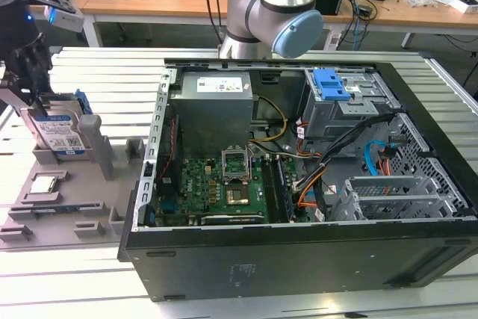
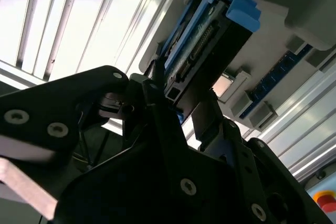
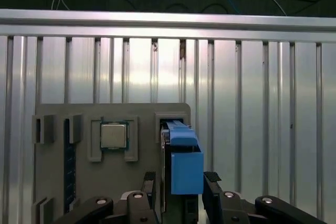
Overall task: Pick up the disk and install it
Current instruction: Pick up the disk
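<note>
- Blue-framed and silver, the disk (image 3: 181, 150) stands on edge in a slot of the grey holder (image 3: 142, 114), at the exterior view's left
- Black gripper (image 3: 180, 179) straddles its upper end; in both wrist views the jaws look still open around its two flat sides, so I judge the grasp not yet made
- Lifting is not yet done: the disk (image 1: 60, 134) sits down in its slot
- Beside it on the holder lies a square chip (image 3: 114, 135), apart from the jaws
- Holder rests on the ribbed metal table (image 3: 262, 103)
- Well apart stands the open computer case (image 1: 299, 259), its drive bay (image 1: 332, 84) with a blue latch unfilled, so the whole install is left
</note>
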